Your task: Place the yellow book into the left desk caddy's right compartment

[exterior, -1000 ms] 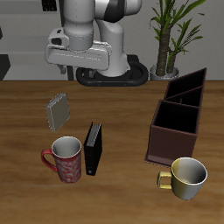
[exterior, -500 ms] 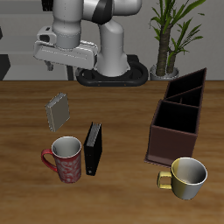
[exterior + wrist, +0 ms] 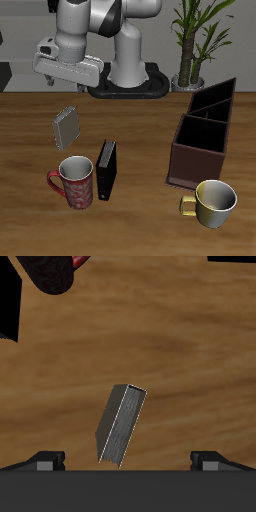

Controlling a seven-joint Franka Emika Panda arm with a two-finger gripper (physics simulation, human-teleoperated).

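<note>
Wooden counter (image 3: pixel 140 140): brown grain surface carrying all items listed below

Robot arm (image 3: pixel 95 25): white and grey, base at the counter's back, wrist leaning out over the back part of the counter, above the yellow book

Left desk caddy (image 3: pixel 203 135): dark maroon-brown open-top box, thin walls, inner dividers visible; stands lengthwise from near the back toward the front edge, well apart from the yellow book; no book inside any compartment that shows

Potted plant (image 3: pixel 195 40): green leaves, behind the caddy's far end

Black book (image 3: pixel 106 168): upright, just beside the red mug, nearer the front edge than the yellow book

Red mug (image 3: pixel 75 181): patterned dark red, handle turned away from the black book, near the front edge

Cream mug (image 3: pixel 213 203): pale yellow, just in front of the caddy's near end, handle pointing toward the black book

Tool (image 3: pixel 66 82): raised clear of the counter, above and slightly behind the yellow book, touching nothing; two fingers show far apart in the wrist view, fingertips included, so it is open; nothing held

Yellow book (image 3: pixel 66 126) (image 3: pixel 122 423): small, thin, greyish cover; standing upright on the counter behind the red mug, directly beneath the tool
</note>
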